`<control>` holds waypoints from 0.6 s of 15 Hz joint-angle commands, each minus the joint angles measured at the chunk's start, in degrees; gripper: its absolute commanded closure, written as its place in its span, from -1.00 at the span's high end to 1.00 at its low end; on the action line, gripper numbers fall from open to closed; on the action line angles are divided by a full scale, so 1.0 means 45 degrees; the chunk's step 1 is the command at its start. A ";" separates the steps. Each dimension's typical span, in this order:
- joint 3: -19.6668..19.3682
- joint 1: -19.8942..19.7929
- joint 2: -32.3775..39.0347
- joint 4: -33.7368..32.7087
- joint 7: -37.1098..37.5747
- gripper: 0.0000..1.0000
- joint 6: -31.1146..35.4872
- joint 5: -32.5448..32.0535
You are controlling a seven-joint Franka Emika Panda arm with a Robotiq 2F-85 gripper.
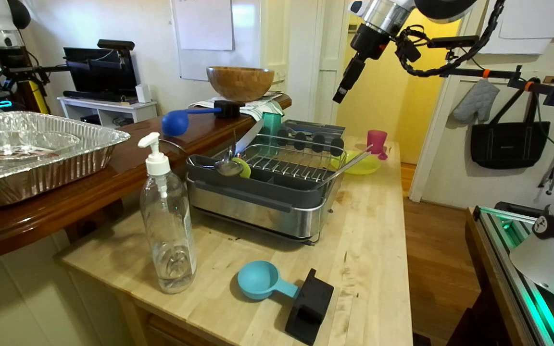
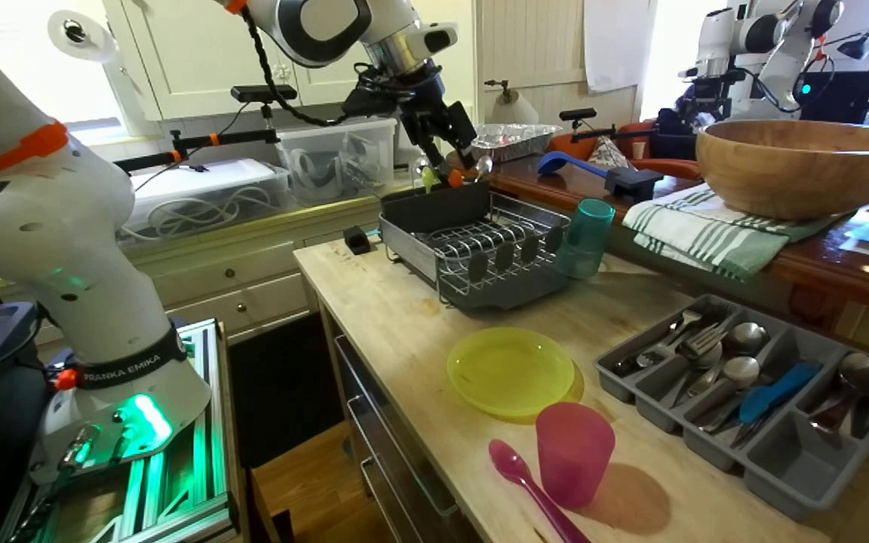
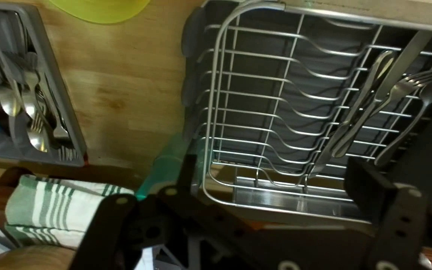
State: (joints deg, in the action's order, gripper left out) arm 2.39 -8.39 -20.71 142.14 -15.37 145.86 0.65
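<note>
Fingers [image 3: 368, 189] x2 (wide apart) | abv 1 dish rack [image 1: 277, 221] | 1 teal cup [image 2: 585, 237] | 1 ylw plate [image 2: 510, 373]

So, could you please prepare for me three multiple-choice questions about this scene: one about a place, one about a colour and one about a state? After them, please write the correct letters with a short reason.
1. Where is the blue-green cup?
A. inside the wooden bowl
B. at a corner of the dish rack
C. in the cutlery tray

2. What colour is the plate?
A. yellow
B. pink
C. white

3. In what state is the gripper?
A. shut and empty
B. shut on a fork
C. open and empty

Correct letters:
1: B, because the wrist view shows the cup by that corner.
2: A, because its surface is bright yellow in both exterior views.
3: C, because its jaws stand wide apart in the wrist view, with nothing held between them.
</note>
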 commanded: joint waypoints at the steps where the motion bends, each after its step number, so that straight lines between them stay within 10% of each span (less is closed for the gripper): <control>1: -0.0588 0.0306 -0.0340 0.0615 0.1153 1.00 -0.0040 -0.0426; 9: -0.1759 -0.0622 -0.0991 0.2270 0.2693 1.00 0.0407 -0.0490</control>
State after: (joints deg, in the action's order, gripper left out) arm -3.78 -9.35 -22.15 147.83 -6.83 146.14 0.53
